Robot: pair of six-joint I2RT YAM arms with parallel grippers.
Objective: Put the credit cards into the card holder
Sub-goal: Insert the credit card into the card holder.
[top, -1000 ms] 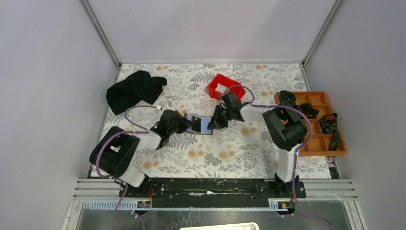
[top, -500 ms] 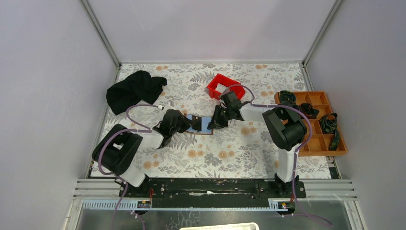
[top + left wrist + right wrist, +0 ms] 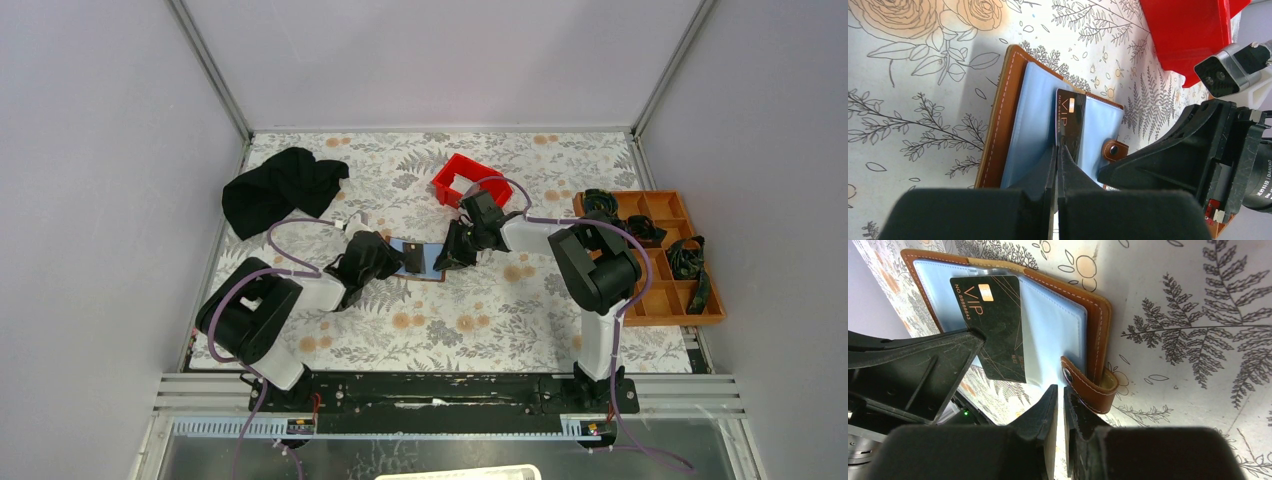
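On the near side of the card holder [image 3: 1096, 332], the floral table covering [image 3: 450, 330] runs bare back to the arm bases, the widest free stretch. The card holder lies open and flat with its blue lining up, and its brown edges show clearly on the near and far sides. The left gripper [image 3: 1058, 150], jaws pressed together, clamps one end of a dark VIP card [image 3: 993, 325] that lies across the lining. The right gripper [image 3: 1060, 392] has its jaws almost together, tips at the tab clasp [image 3: 1090, 390]; whether they pinch it I cannot tell. Just beyond the card holder stands a red bin [image 3: 1193, 30]. A black cloth [image 3: 283, 190] lies well apart to its far left, and an orange compartment tray [image 3: 676, 320] holding dark straps [image 3: 690, 258] well to its right. Grey walls [image 3: 430, 60] close three sides.
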